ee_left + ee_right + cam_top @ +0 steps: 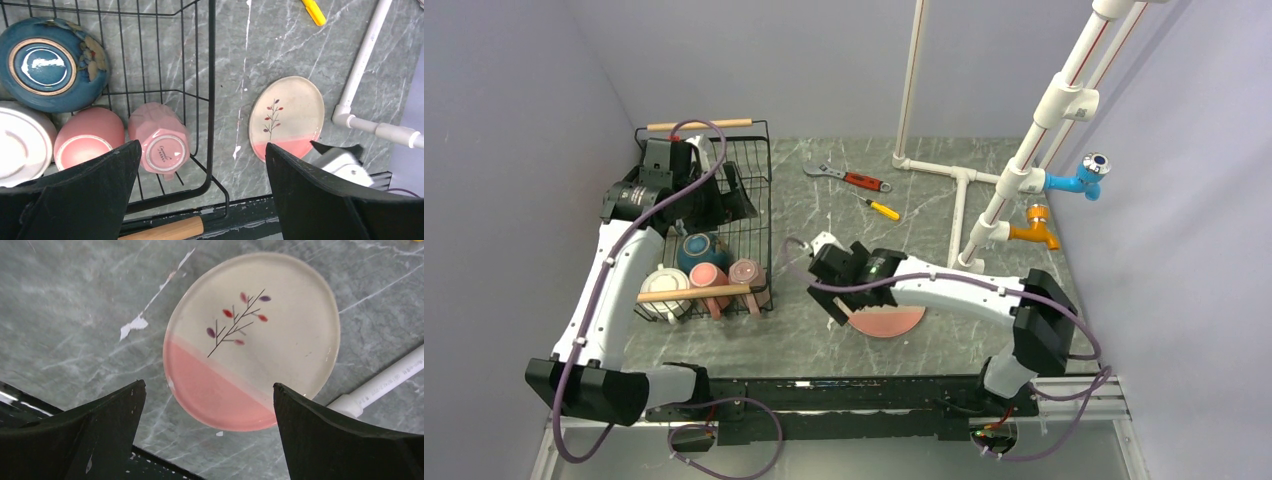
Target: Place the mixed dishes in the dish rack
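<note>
The dish rack (760,200), a black wire basket with wooden handles, stands at the left. In it lie a dark teal bowl (47,62), a white mug (20,142) and two pink mugs (87,137) (160,145), all bottom up. My left gripper (202,145) hangs open over the rack's near right corner, holding nothing. A cream and pink plate (250,340) with a branch drawing lies flat on the table right of the rack (287,117). My right gripper (209,384) hovers open just above the plate's pink near edge, apart from it. The top view shows both grippers, the left one (732,196) and the right one (832,285).
A red-handled wrench (854,180) and a yellow-handled screwdriver (882,208) lie behind the plate. A white pipe frame (964,180) with blue and orange taps rises at the back right. The table's dark near edge (150,460) runs just below the plate.
</note>
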Controlling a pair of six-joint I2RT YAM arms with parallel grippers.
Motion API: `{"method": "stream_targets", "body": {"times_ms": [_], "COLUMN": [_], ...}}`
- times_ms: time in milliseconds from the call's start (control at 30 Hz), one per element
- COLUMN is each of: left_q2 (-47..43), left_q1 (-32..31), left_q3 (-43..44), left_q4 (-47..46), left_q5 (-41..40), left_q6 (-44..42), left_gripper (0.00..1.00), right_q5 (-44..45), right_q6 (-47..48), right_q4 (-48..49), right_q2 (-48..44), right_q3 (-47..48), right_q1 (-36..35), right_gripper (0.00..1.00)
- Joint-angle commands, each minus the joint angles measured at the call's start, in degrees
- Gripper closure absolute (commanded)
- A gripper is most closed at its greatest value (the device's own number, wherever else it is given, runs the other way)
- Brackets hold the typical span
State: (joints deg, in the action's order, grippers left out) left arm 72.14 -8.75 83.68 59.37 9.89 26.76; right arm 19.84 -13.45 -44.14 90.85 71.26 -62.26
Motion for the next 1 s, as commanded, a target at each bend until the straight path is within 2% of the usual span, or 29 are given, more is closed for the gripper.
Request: {"method": "stream_targets", "body": {"times_ms": [0, 200, 533, 700, 967], "left_q2": [-2.3, -3.1, -5.5, -6.0, -5.4], "left_q1": [-2.0, -4.1, -5.5, -5.5, -5.6], "left_q3": [0.6, -0.3, -3.1, -3.7, -2.2], "left_q4": [-1.2, -1.9, -3.7, -4.4, -4.1], "left_q5": [1.0, 0.5, 3.1, 6.2, 7.5], "left_q6": [1.8, 2.6, 4.1, 5.5, 7.0], "left_gripper": [0.01, 0.01, 0.01, 0.01, 0.00], "right_q5": [7.6, 10.7, 5.7, 6.3, 7.8], "right_q6": [-1.5, -5.5, -10.6, -9.8, -2.2], "right_q4": [-1.9, -5.2, 1.3, 6.5, 15.0], "right_q2": [1.9, 8.4, 9.0, 7.5, 5.2], "right_q3": [-1.7, -1.4, -6.9, -11.5, -16.8], "right_q1": [-4.8, -10.2, -13.3, -13.3, -13.1], "right_gripper": [0.00, 0.04, 0.30, 0.45, 0.48]}}
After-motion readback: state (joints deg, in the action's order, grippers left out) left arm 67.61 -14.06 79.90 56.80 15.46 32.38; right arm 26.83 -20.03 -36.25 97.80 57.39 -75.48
